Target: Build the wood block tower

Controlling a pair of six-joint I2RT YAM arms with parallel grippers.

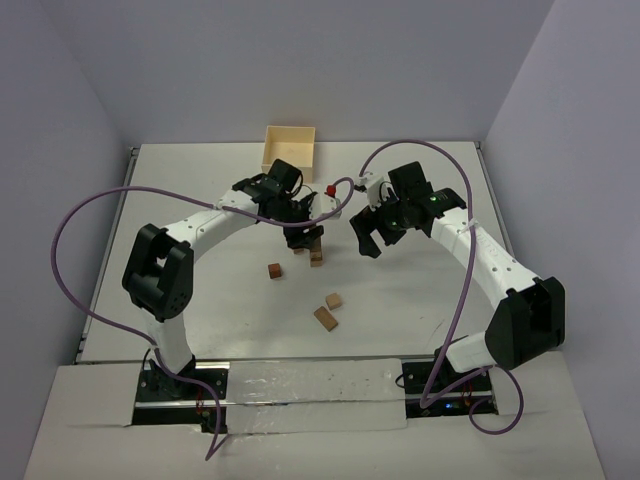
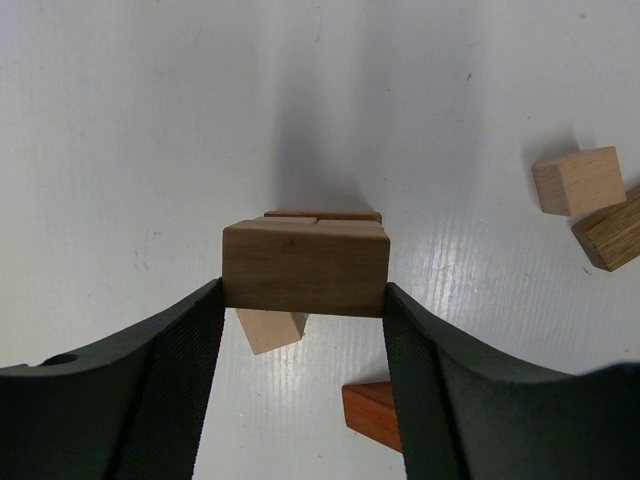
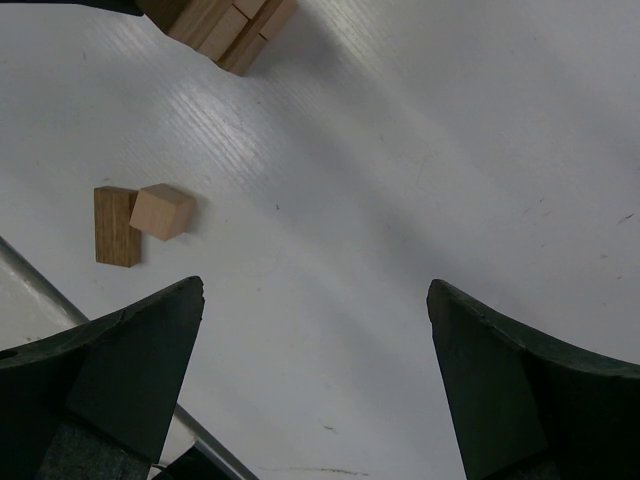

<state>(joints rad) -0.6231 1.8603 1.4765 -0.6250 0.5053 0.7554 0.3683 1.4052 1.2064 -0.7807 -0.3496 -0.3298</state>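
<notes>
My left gripper (image 2: 305, 300) is opening around a brown wood block (image 2: 305, 268), its fingers at the block's two ends. Right behind that block show the tops of more stacked blocks (image 2: 322, 215). From above, the left gripper (image 1: 305, 236) hangs over the short tower (image 1: 316, 252) at mid-table. In the left wrist view a pale cube (image 2: 270, 328) and an orange-brown block (image 2: 372, 412) lie below on the table. My right gripper (image 1: 368, 236) hovers to the tower's right, open and empty (image 3: 315, 300). The tower's blocks (image 3: 225, 25) show at the top left of the right wrist view.
Loose wood blocks lie nearer the arms: a small reddish cube (image 1: 274, 271), a pale cube (image 1: 334, 300) and a darker brick (image 1: 325, 318). A pale square wooden box (image 1: 289, 148) stands at the far edge. A small red thing (image 1: 332, 190) shows at the left arm's wrist.
</notes>
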